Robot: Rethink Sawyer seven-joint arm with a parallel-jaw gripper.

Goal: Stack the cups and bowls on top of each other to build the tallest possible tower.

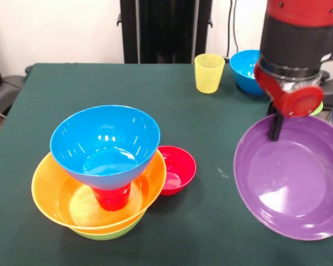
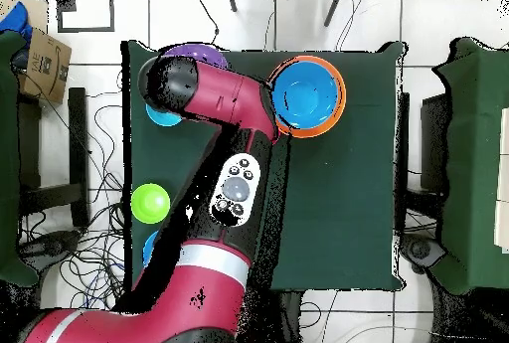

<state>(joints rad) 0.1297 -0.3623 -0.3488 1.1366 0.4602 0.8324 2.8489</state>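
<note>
Front view: set low and close across the green table, facing the arm, angled slightly down. Overhead view: high above, looking straight down, covering whole table plus surrounding floor. Shared by both: tabletop, arm, blue-topped tower.

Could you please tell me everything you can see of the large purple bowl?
The purple bowl is large, round, glossy, seemingly plastic, empty, with highlights on its inner wall. It is tilted steeply, its opening facing the front camera, at the table's edge. The claw reaches down at its upper rim and grips it. Overhead, the arm hides most of it.
</note>
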